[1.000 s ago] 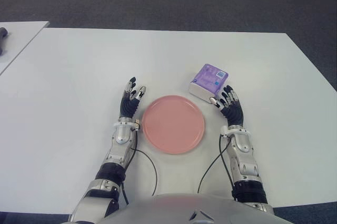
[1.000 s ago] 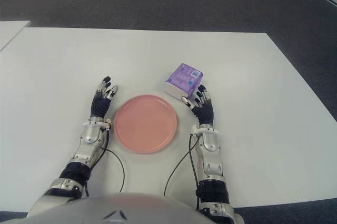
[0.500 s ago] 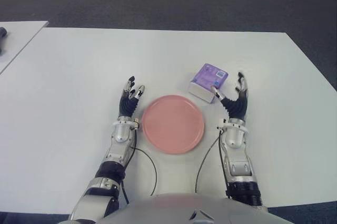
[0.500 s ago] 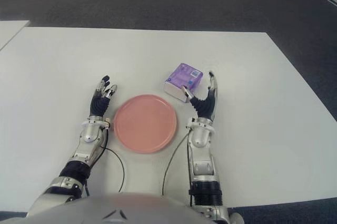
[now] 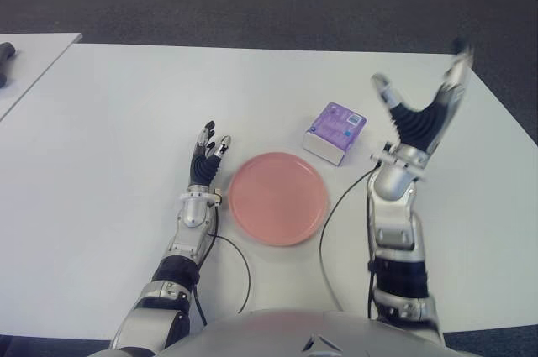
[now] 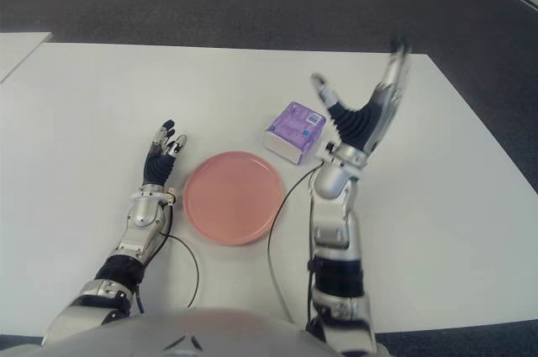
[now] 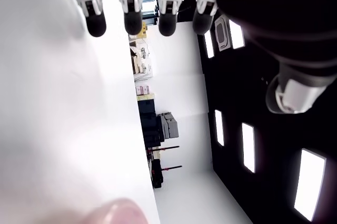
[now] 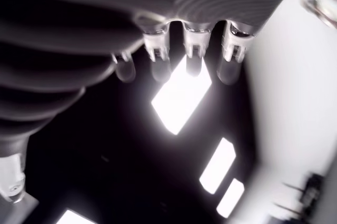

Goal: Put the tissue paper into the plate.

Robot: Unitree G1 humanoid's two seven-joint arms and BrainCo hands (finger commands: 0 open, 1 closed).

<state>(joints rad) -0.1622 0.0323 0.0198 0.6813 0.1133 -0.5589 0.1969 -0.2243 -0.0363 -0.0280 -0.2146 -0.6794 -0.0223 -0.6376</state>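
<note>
The white desk (image 5: 118,122) carries a pink plate (image 5: 277,197). The right hand (image 5: 420,118) is raised beside the purple tissue paper pack (image 5: 334,131), fingers spread, holding nothing. The left hand (image 5: 206,164) shows left of the plate, fingers open. The pack lies on the desk, just beyond the plate's right edge.

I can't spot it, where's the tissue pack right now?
The tissue pack lies on the white table, just beyond the pink plate toward the robot's right. The open right hand is raised beside it, not holding it.
</note>
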